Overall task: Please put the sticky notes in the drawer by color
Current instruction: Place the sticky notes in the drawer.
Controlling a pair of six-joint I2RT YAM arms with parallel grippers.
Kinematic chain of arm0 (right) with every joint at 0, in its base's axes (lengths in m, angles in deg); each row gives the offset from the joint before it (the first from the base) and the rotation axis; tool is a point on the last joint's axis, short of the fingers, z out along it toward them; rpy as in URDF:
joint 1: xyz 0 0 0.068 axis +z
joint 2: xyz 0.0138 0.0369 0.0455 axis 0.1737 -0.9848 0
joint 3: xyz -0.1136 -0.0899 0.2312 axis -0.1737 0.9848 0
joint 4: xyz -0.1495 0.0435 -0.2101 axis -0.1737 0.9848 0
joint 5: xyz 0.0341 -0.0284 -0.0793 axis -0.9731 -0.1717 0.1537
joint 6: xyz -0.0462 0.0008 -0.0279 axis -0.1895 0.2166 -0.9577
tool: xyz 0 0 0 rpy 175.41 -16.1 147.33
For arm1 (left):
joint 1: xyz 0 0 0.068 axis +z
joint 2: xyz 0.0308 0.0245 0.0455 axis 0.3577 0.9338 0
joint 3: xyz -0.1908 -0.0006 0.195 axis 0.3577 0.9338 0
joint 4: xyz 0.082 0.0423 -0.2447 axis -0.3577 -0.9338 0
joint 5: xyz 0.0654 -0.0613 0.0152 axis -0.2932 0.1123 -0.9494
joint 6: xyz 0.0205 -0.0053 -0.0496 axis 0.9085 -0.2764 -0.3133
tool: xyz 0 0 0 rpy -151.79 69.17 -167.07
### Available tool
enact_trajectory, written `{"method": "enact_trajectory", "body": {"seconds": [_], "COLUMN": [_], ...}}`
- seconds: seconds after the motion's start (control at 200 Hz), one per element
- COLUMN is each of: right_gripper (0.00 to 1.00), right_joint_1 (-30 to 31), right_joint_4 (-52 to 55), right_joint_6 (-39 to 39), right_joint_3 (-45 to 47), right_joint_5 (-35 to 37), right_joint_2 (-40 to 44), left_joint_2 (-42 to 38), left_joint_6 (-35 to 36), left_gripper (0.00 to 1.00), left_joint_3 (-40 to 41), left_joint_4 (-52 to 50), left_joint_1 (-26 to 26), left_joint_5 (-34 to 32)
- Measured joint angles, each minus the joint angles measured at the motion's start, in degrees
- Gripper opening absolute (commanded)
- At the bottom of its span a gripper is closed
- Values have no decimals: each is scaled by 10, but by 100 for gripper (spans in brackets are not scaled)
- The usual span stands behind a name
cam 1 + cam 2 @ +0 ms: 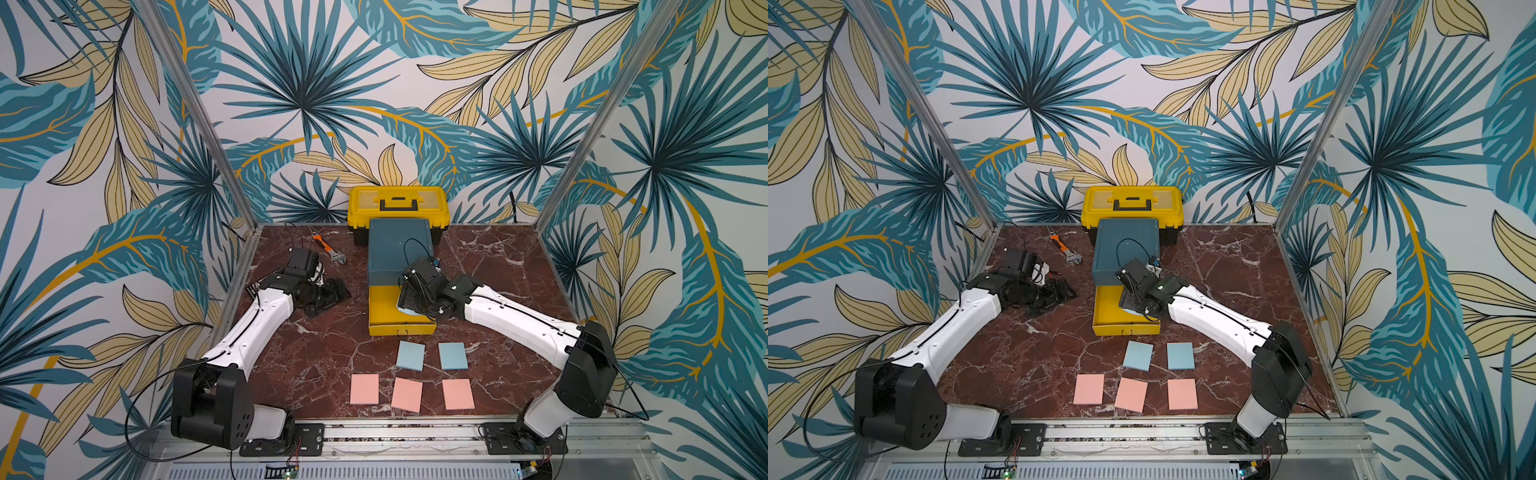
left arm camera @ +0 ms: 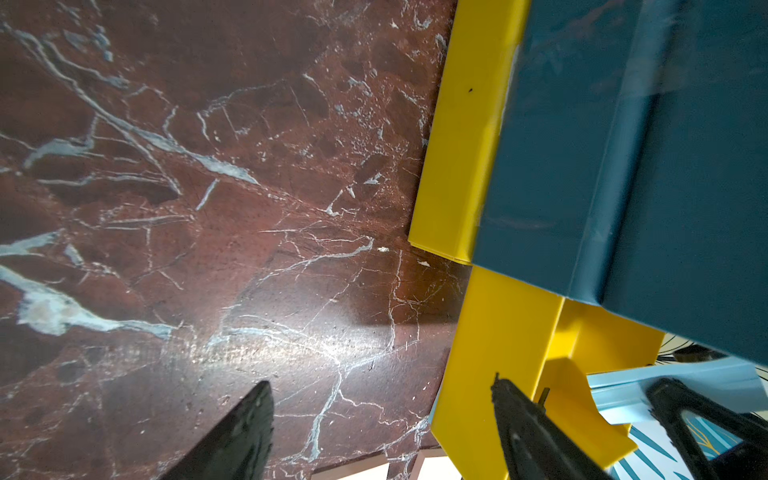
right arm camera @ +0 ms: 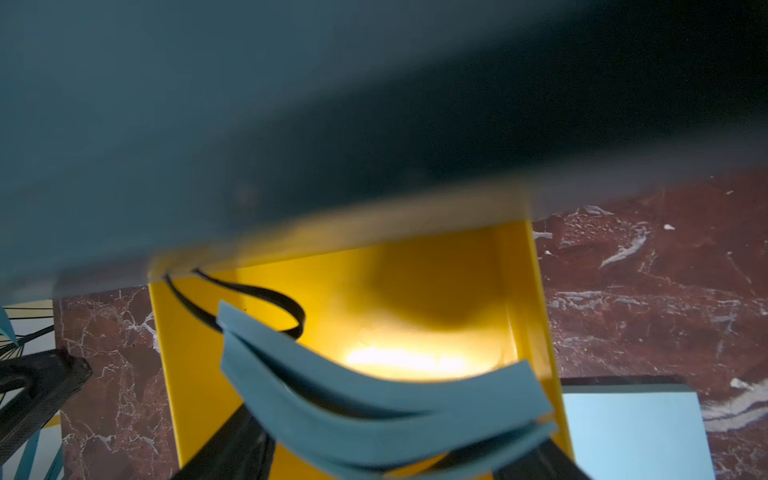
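We see the teal cabinet [image 1: 399,245] standing in the middle of the red marble tabletop [image 1: 311,357], right in front of a yellow toolbox [image 1: 398,203]. One yellow drawer [image 1: 384,311] is pulled out toward the front, and we can look into it. The right jaws are over this open drawer and are closed on a bent blue pad [image 3: 374,407]. The pad curves like a smile between the two black fingers [image 3: 232,449]. It is above the yellow floor of the drawer, and we cannot tell if it touches it. A black loop pull [image 3: 266,299] shows next to the pad. The left jaws are wide open and hold nothing. They are low over the tabletop, near the left side of the cabinet. The other sticky notes lie flat on the tabletop in front of the drawer. Two blue pads [image 1: 410,355] [image 1: 453,355] lie side by side near the drawer front. Three pink pads [image 1: 364,389] [image 1: 407,394] [image 1: 458,394] lie in a row closer to the front edge. A wrench [image 1: 330,251] with an orange handle lies far back on the left
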Motion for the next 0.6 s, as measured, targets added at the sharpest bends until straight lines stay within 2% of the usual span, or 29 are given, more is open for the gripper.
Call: {"method": "enact_trajectory", "body": {"seconds": [0.411, 0.596], "right_gripper": [75, 83], "right_joint_1": [4, 4], "right_joint_4": [17, 22], "right_joint_6": [-23, -29], "right_joint_3": [-21, -22], "right_joint_5": [4, 4], "right_joint_2": [-18, -18], "left_joint_2": [0, -2], "left_joint_6": [0, 0], "left_gripper": [84, 84], "left_joint_3": [0, 0], "left_joint_4": [0, 0], "left_joint_1": [0, 0], "left_joint_5": [-2, -2]}}
